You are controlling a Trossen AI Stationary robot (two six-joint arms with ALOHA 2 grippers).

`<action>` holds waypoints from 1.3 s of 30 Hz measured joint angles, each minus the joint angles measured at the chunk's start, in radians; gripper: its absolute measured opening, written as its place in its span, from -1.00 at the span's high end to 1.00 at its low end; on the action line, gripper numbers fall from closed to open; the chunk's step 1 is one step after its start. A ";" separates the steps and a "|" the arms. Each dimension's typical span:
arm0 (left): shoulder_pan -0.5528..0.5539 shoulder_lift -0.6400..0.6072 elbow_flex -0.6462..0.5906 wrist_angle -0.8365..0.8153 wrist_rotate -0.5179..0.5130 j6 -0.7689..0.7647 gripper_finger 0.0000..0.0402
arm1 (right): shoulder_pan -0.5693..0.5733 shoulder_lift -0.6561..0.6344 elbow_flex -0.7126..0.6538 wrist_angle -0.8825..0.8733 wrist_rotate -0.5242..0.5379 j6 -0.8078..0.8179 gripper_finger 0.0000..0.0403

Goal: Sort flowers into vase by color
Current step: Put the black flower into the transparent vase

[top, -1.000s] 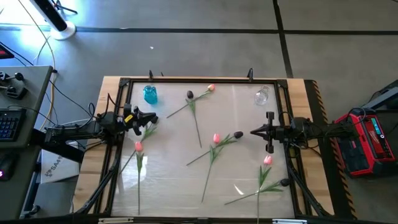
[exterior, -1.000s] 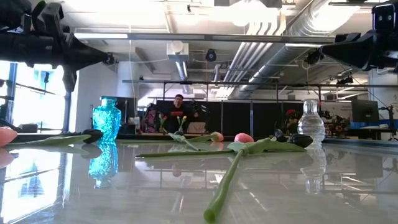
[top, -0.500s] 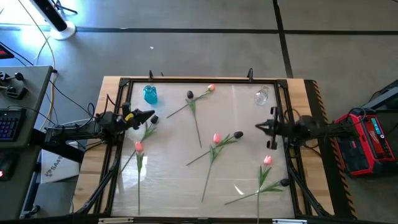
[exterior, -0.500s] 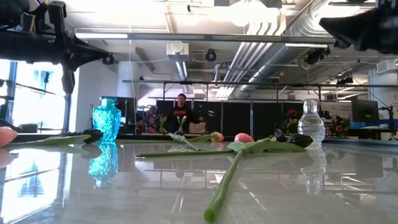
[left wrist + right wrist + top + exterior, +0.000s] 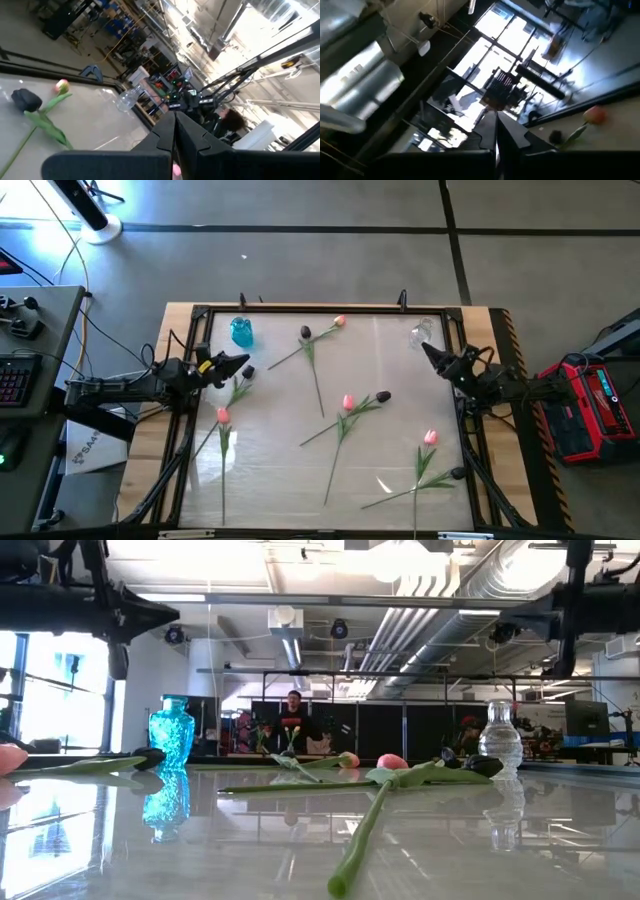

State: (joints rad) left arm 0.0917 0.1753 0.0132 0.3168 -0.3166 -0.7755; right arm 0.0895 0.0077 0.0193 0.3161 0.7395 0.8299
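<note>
Several artificial tulips lie flat on the glossy table: pink heads [image 5: 339, 321], [image 5: 347, 401], [image 5: 222, 415], [image 5: 430, 437] and near-black heads [image 5: 305, 333], [image 5: 383, 395], [image 5: 247, 370], [image 5: 457, 473]. A blue vase [image 5: 241, 331] stands far left and a clear vase [image 5: 421, 333] far right. My left gripper [image 5: 240, 363] is shut and empty, raised above the table beside the leftmost dark head. My right gripper [image 5: 428, 350] is shut and empty, raised, pointing at the clear vase. The low view shows both arms high, left [image 5: 110, 610] and right [image 5: 575, 600].
A dark metal frame [image 5: 300, 309] rims the table top. A red case [image 5: 590, 405] sits off the right edge and a desk with a keyboard [image 5: 12, 380] off the left. In the low view a person [image 5: 292, 720] stands far behind the table. Open surface lies between the flower groups.
My right gripper has swung from mid-table, near the central dark head, back toward the table's right and far edges, and now points slantwise at the clear vase. It also rolled about its own axis. My left gripper stayed in place. No flower moved.
</note>
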 joint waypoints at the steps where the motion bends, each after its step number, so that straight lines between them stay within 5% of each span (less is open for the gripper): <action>1: 0.000 0.018 0.006 0.000 0.000 -0.008 1.00 | 0.000 0.000 0.000 0.000 -0.014 0.076 1.00; 7: 0.000 0.157 0.111 0.003 0.002 0.042 0.99 | 0.000 0.018 0.001 -0.004 -0.140 0.299 1.00; 14: 0.016 0.376 0.259 -0.046 0.003 0.095 0.91 | 0.000 0.096 0.002 0.076 -0.221 0.357 1.00; 28: 0.168 0.736 0.479 -0.060 0.277 0.081 0.58 | 0.000 0.442 0.282 0.108 -0.131 0.178 1.00; 39: 0.272 0.811 0.539 -0.246 0.340 0.073 0.56 | -0.005 0.872 0.525 0.098 -0.137 -0.045 1.00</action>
State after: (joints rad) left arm 0.3637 0.9862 0.5522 0.0713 0.0239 -0.7027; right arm 0.0849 0.8793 0.5439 0.4145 0.6022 0.7845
